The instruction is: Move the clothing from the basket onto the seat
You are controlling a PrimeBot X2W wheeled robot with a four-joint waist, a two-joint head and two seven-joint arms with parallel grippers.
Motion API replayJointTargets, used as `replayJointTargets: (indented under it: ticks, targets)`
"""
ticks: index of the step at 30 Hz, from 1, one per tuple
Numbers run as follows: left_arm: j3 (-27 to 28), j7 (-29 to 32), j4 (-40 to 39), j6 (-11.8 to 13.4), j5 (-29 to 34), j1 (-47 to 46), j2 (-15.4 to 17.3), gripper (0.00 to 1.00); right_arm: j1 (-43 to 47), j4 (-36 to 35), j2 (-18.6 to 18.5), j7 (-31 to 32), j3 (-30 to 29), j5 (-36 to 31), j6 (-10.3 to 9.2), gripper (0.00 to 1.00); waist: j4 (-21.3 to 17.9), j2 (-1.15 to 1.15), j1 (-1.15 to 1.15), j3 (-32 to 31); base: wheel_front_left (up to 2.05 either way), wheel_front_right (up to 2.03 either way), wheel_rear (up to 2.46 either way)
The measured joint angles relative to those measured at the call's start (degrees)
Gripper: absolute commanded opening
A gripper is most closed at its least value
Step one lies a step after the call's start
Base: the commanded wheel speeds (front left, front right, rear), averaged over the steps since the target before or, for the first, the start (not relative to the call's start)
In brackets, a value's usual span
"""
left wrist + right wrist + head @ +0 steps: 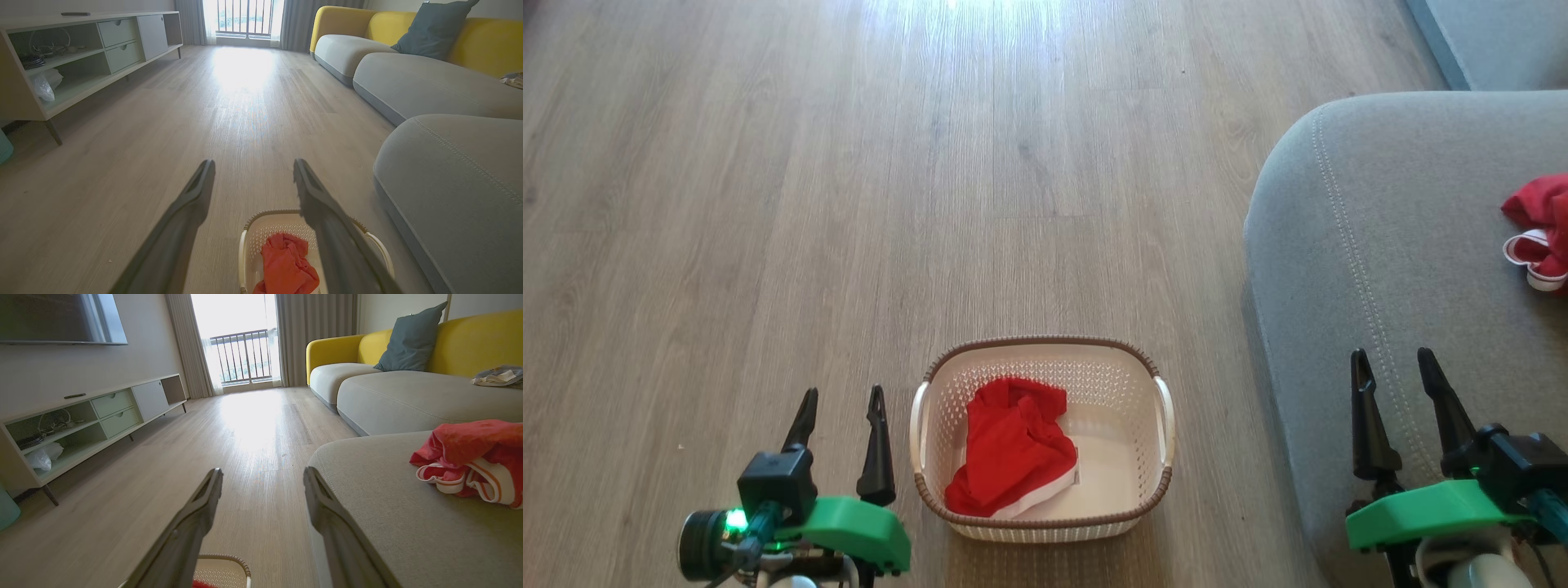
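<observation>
Right now your left gripper (843, 394) hangs with its two dark fingers spread wide and nothing between them, just left of the basket (1045, 341). Your right gripper (1392, 355) is equally wide and empty, over the near edge of the seat (1388, 245). One red garment (1013, 449) lies crumpled in the left half of the basket, white band toward you; the other garment (1542, 224) already sits on the seat, well to the right. The job looks half done, and the remaining pick suits your left arm, being nearest. Come down over the raised bunch of cloth, keep the fingers off the perforated wall, and close on a thick fold so the piece lifts whole. The light basket may drag along if you snag its rim. It stands on a pale wood-plank floor (849, 163). Beyond, a long low cabinet (81, 53) faces a yellow-backed sofa (408, 77) with a teal pillow (433, 28), and daylight pours through a railed window (245, 16)
</observation>
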Motion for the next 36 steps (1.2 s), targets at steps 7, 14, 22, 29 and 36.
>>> replayJointTargets:
  ticks: [7,14,22,29,36]
  targets:
    - [-0.3,0.0,0.2,0.0,0.0,0.0,0.0,1.0,0.0,0.3,0.0,0.0,0.0,0.0,0.0,1.0,0.0,0.0,0.0,-0.2,0.0,0.0,0.0]
    - [-0.5,0.0,0.2,0.0,0.0,0.0,0.0,1.0,0.0,0.4,0.0,0.0,0.1,0.1,0.0,1.0,-0.2,0.0,0.0,-0.2,0.0,0.0,0.0]
    - [-0.5,0.0,0.2,0.0,0.0,0.0,0.0,1.0,0.0,0.4,0.0,0.0,0.1,0.2,0.0,1.0,-0.4,0.0,0.0,0.1,0.0,0.0,0.0]
    - [-1.3,0.0,0.6,-0.5,-0.3,0.0,0.0,1.0,0.0,0.5,0.0,0.0,0.2,0.2,0.0,1.0,-1.1,0.0,0.0,1.3,0.0,0.0,0.0]
    - [-2.2,0.0,3.6,-3.3,-0.8,-3.0,0.0,1.0,-1.3,-0.9,0.0,0.0,0.5,0.6,0.0,1.0,-2.0,0.0,0.0,6.8,0.0,0.0,0.0]
